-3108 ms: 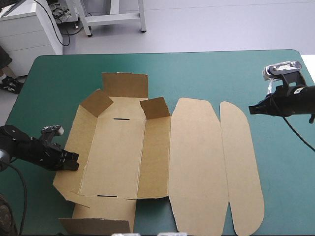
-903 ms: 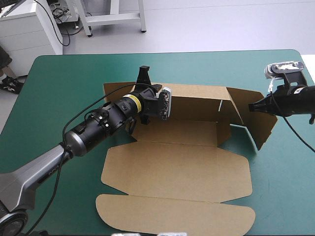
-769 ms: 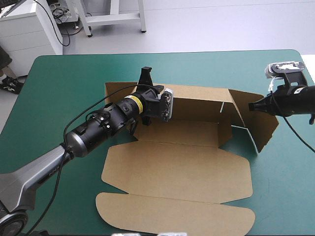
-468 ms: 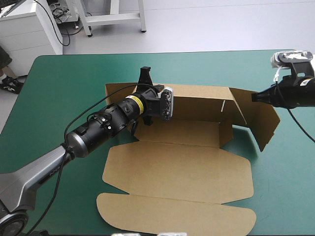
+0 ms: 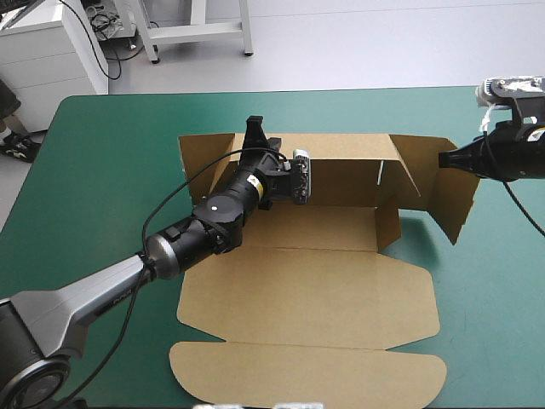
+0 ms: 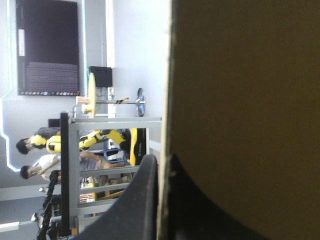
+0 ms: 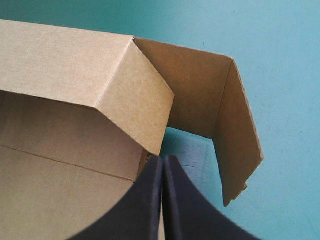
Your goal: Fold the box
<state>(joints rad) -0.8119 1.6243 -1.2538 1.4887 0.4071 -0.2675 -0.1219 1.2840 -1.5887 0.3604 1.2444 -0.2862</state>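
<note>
Nearest, the long round-ended flap and wide lid panel of the brown box lie flat mid-table on the smooth teal-green cover. Beyond them its creased board walls stand. The left gripper pinches the far wall's raw edge. The right gripper, black fingers pressed into one point, holds nothing beside the slanted end flap

The raised far wall of the box fills the way ahead of my left gripper, which pinches it. Bare teal-green table lies open to the left and beyond. The upright end flap is below the free, closed tips of my right gripper. The flat lid keeps the near side low.
</note>
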